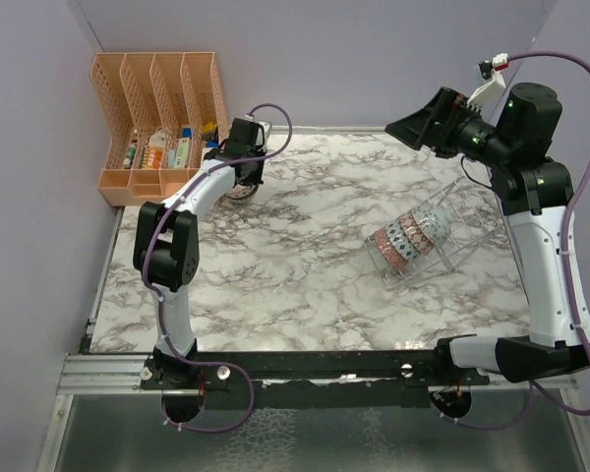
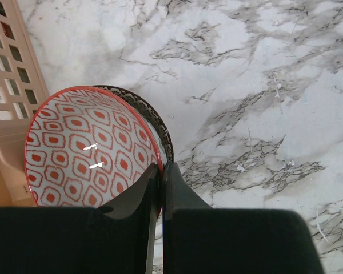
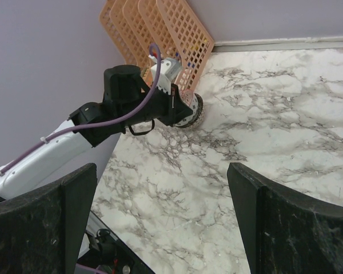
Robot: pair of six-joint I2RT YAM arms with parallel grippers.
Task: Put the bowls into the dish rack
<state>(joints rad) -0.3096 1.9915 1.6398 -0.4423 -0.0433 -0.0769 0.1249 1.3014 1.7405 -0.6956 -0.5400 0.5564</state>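
A red-and-white patterned bowl (image 2: pixel 86 148) sits nested in a dark-rimmed bowl (image 2: pixel 160 123) at the back left, beside the orange organizer. My left gripper (image 2: pixel 162 166) is shut on the red bowl's rim, one finger inside and one outside. In the top view the left gripper (image 1: pixel 238 179) is over these bowls (image 1: pixel 246 195). The clear dish rack (image 1: pixel 460 208) lies at the right and holds a row of pink-red and teal-blue bowls (image 1: pixel 405 236). My right gripper (image 1: pixel 401 128) is open and empty, raised above the rack. In its own view (image 3: pixel 162 168) it faces the left arm and the bowls (image 3: pixel 192 112).
An orange slotted file organizer (image 1: pixel 157 108) with small items stands in the back-left corner and touches the bowls' left side (image 2: pixel 11 85). Purple walls close the back and left. Marble tabletop (image 1: pixel 295 265) lies between the bowls and the rack.
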